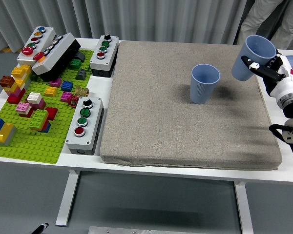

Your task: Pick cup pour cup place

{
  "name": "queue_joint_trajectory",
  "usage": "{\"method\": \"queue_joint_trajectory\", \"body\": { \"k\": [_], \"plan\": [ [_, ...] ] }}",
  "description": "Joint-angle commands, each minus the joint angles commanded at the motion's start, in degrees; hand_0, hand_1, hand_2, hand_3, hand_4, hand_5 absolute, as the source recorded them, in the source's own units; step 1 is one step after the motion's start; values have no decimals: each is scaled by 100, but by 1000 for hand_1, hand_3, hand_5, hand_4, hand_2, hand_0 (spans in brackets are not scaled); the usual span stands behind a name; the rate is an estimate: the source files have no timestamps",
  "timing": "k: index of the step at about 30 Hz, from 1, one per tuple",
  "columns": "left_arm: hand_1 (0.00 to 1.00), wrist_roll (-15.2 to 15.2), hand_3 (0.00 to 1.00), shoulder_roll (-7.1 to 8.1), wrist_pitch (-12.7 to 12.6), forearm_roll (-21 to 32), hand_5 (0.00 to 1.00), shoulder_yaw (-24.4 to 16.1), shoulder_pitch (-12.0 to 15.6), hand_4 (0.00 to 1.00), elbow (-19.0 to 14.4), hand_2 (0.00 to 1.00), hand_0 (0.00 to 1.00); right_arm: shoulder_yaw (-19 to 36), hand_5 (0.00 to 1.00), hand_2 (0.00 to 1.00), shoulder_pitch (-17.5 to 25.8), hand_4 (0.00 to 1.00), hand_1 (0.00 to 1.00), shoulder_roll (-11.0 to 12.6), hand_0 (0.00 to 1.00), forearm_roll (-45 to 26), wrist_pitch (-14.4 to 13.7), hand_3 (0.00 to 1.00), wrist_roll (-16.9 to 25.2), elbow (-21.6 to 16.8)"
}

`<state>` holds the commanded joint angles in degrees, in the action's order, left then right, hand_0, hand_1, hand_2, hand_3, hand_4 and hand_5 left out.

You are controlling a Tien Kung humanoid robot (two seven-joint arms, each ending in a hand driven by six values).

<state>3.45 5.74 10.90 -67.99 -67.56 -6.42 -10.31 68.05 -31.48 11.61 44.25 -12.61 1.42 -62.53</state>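
The right robot hand was plainly visible beside the held cup; its black fingers gripped the cup's side. Its arm ran off the frame at 3 o'clock. A person at 1 o'clock was cut off by the top edge. The held cup's contents could not be seen.

White robot hand, black fingers
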Motion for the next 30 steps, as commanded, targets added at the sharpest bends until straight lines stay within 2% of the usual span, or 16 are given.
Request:
{"method": "queue_joint_trajectory", "body": {
  "k": [2, 3, 14, 30],
  "plan": [
    [804, 1, 789, -4, 0, -6, 985, -5, 0, 638, 0, 887, 823, -16, 2, 548, 26, 668, 672, -13, 770, -22, 20, 558, 57, 31],
    [804, 2, 789, -8, -1, -7, 986, -7, 2, 638, 0, 887, 823, -34, 2, 548, 44, 668, 669, -18, 714, -66, 39, 556, 126, 53],
    [804, 3, 789, -30, 9, 4, 986, 22, -4, 639, 0, 887, 823, -214, 2, 543, 211, 664, 669, -76, 716, -154, 68, 554, 514, 315],
    [804, 3, 788, -29, 17, 1, 987, 42, -9, 639, 0, 886, 824, -605, 2, 543, 367, 661, 672, -127, 723, 369, -258, 555, 733, 505]
  ]
}}
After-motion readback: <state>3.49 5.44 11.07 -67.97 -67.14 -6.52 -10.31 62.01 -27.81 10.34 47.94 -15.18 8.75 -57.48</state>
